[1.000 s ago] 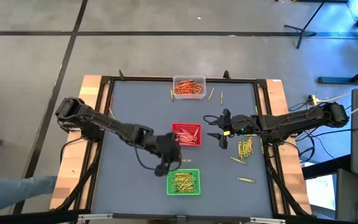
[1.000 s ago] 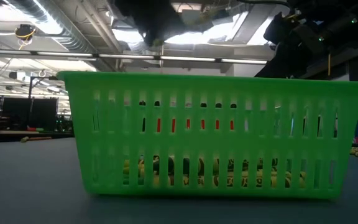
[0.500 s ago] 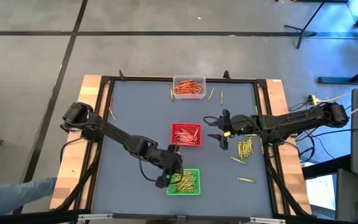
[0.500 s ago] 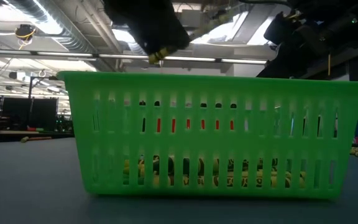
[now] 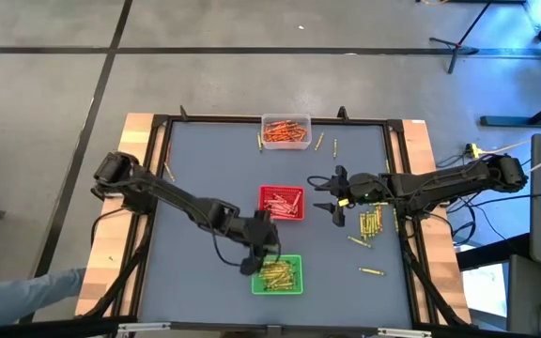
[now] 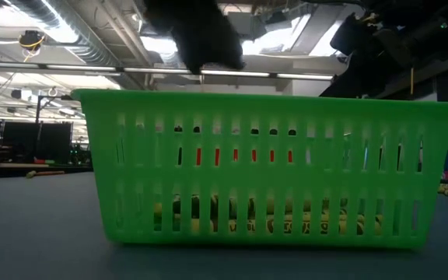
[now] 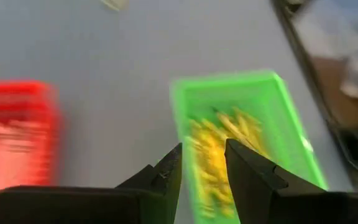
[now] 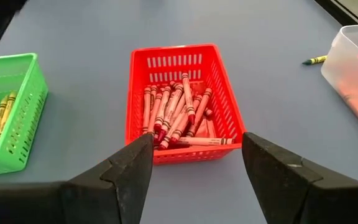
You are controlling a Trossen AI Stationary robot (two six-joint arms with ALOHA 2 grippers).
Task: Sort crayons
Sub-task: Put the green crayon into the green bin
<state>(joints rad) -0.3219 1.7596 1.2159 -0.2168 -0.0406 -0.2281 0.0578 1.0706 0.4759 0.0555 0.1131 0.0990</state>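
My left gripper (image 5: 259, 259) (image 7: 202, 149) hangs open above the far left part of the green tray (image 5: 296, 264) (image 7: 278, 118), pointing slantwise down. Nothing is between its fingers. Yellow-green crayons (image 5: 278, 275) (image 7: 241, 127) lie in that tray. My right gripper (image 5: 324, 195) (image 8: 196, 135) waits open, just right of the red tray (image 5: 282, 191) (image 8: 173, 53), which holds red crayons (image 8: 179, 115). Orange crayons fill the clear tray (image 5: 285, 131) at the far edge.
Loose yellow-green crayons lie in a heap (image 5: 372, 222) near the right edge, with single ones nearby (image 5: 372, 271) and beside the clear tray (image 5: 320, 141) (image 8: 314, 60). In the low view the green tray's slatted wall (image 6: 271, 155) fills the foreground.
My left gripper has gone from beside the red tray toward the table's near edge and down, ending over the green tray. Half a second ago a yellow crayon end showed under its fingers in the low view; now it does not show there.
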